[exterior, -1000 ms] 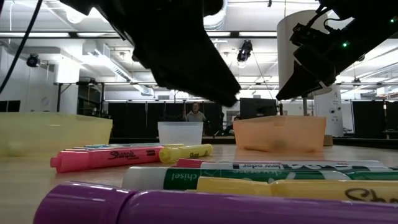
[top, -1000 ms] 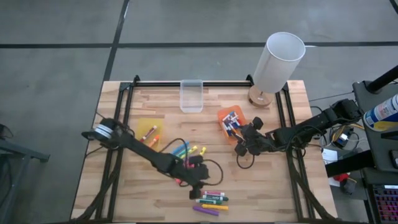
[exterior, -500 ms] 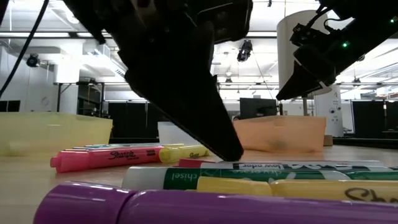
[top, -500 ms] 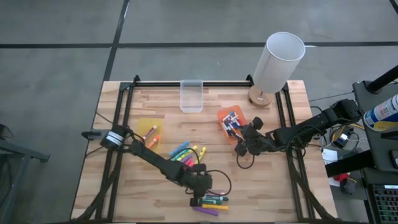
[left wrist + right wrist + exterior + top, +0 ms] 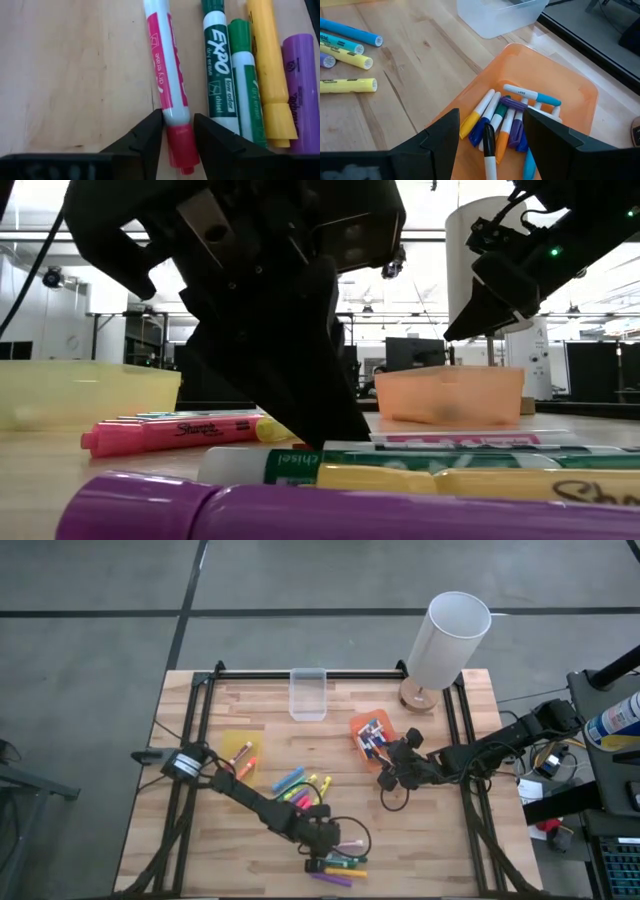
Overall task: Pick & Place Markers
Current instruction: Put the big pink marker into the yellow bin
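Observation:
Near the table's front edge lie several markers: a pink-capped white dry-erase marker, two green ones, a yellow highlighter and a purple one. My left gripper is open and low over them, one finger on each side of the pink marker where barrel meets cap. More highlighters lie at mid-table. My right gripper hangs open above the orange bin, which holds several markers. My left gripper comes slanting down from above, its fingers lying across the pink marker, close against both sides of it at the cap end. I cannot tell whether they touch it. The marker lies flat on the table.
A yellow bin with a couple of markers stands at the left, a clear bin at the far edge, and a white lamp at the far right. Bare wood lies left of the near markers.
My left gripper has come down toward the near edge onto the near group of markers, tipping steeper, until its fingers stand astride the pink marker. The pink marker has rolled and turned a little.

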`<state>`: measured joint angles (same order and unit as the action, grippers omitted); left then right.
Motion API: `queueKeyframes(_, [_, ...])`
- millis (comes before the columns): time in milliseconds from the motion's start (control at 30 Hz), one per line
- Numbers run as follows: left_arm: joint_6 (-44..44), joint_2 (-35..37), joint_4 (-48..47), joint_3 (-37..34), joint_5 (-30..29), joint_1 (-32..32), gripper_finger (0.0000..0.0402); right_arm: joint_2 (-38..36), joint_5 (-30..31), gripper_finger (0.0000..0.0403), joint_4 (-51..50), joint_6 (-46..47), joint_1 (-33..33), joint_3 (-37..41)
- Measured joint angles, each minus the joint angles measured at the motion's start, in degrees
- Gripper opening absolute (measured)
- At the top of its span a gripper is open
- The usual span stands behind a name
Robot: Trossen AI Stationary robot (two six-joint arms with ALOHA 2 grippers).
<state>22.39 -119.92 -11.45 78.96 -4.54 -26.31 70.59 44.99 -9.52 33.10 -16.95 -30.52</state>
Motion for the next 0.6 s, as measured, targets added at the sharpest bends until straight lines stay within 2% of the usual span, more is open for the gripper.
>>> queueKeyframes(133, [0.2, 0.1, -0.5, -0.1, -1.0, 0.3, 0.0117, 0.0, 0.0, 0.0210, 0.0, 0.0, 0.0, 0.0])
queueKeyframes(333, [0.3, 0.2, -1.2, 0.3, -1.9, 1.1, 0.0049, 0.0, 0.0, 0.0210, 0.0, 0.0, 0.0, 0.0])
queueKeyframes(400, [0.1, 0.6, -2.2, 0.3, -3.2, 1.6, 0.0048, 0.0, 0.0, 0.0210, 0.0, -0.1, 0.0, 0.0])
queueKeyframes(600, [-0.3, 4.9, -15.0, 0.6, -13.1, 2.5, 0.0048, 0.0, 0.0, 0.0210, -0.1, -0.1, 0.0, 0.0])
